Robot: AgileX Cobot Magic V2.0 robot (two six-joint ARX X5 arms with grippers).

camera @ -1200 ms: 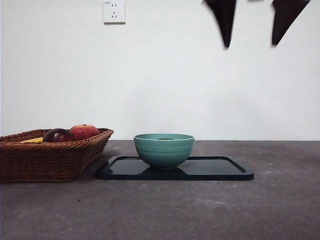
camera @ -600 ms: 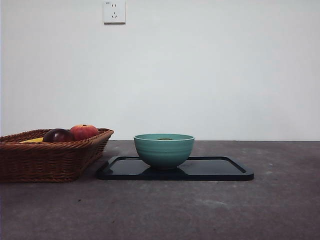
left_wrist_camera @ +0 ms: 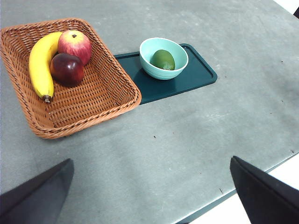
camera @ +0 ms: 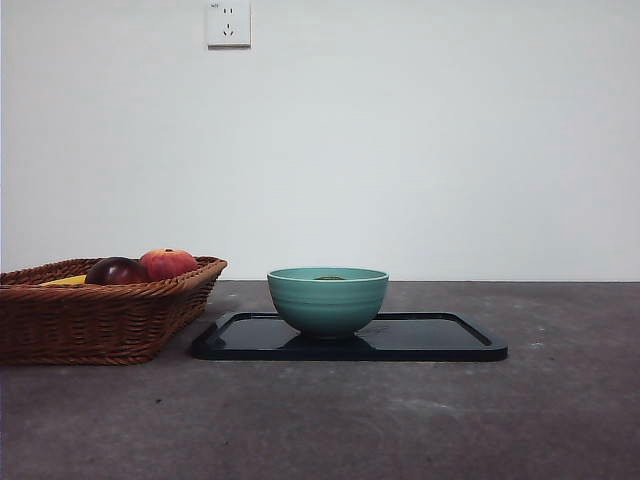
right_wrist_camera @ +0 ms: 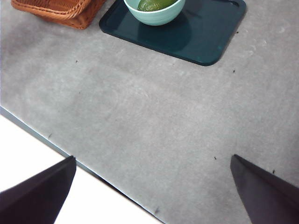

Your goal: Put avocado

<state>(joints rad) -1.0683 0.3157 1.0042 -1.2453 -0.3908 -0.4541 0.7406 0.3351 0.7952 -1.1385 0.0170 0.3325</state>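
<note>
above grey table point(left_wrist_camera: 196, 126) both hands point(left_wrist_camera: 149, 186) point(right_wrist_camera: 152, 186) gape empty, avocado point(left_wrist_camera: 163, 59) in bowl point(left_wrist_camera: 163, 58).

Even, soft light — sharp focus, faint shadows, no glare.

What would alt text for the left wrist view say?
An avocado lies in a teal bowl on a dark tray on a grey table. Beside the tray, a wicker basket holds a banana, an apple and a maroon fruit. The left tool hangs open, far above.
</note>
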